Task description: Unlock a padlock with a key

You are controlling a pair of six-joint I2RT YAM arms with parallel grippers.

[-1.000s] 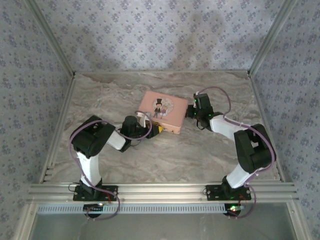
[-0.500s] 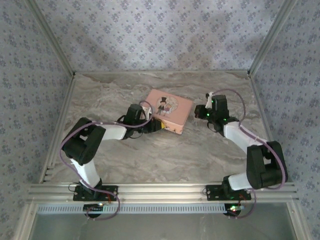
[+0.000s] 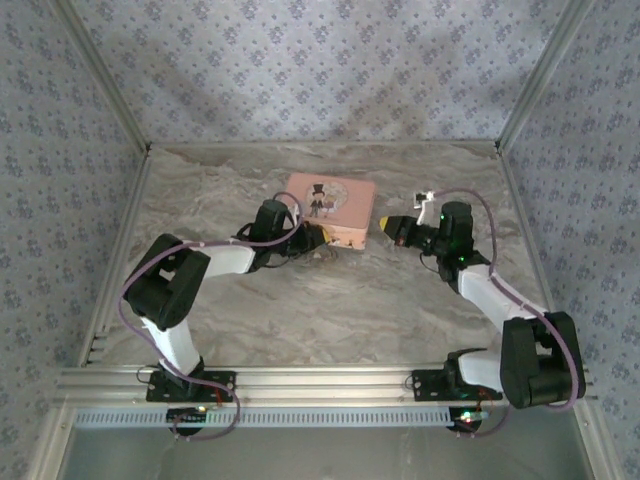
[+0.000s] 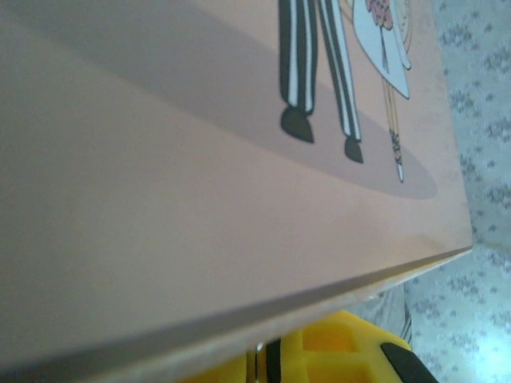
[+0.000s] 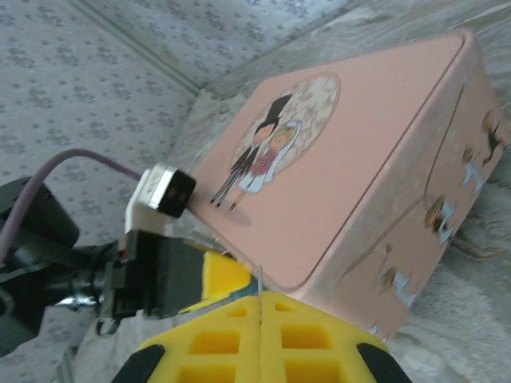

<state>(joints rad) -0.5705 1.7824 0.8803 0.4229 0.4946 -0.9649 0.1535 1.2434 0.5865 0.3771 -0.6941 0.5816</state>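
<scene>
— What did the cell look like from your end?
— I saw walls (image 3: 330, 70) papered pale blue-grey with small flower sprigs. A soft shadow lay on the back one.
— And below?
— A table (image 3: 330, 310) with a beige marbled top. Grey metal posts (image 3: 100, 70) ran up from its back corners, and a grooved metal rail (image 3: 330, 382) crossed the near edge. The light was even and soft.
</scene>
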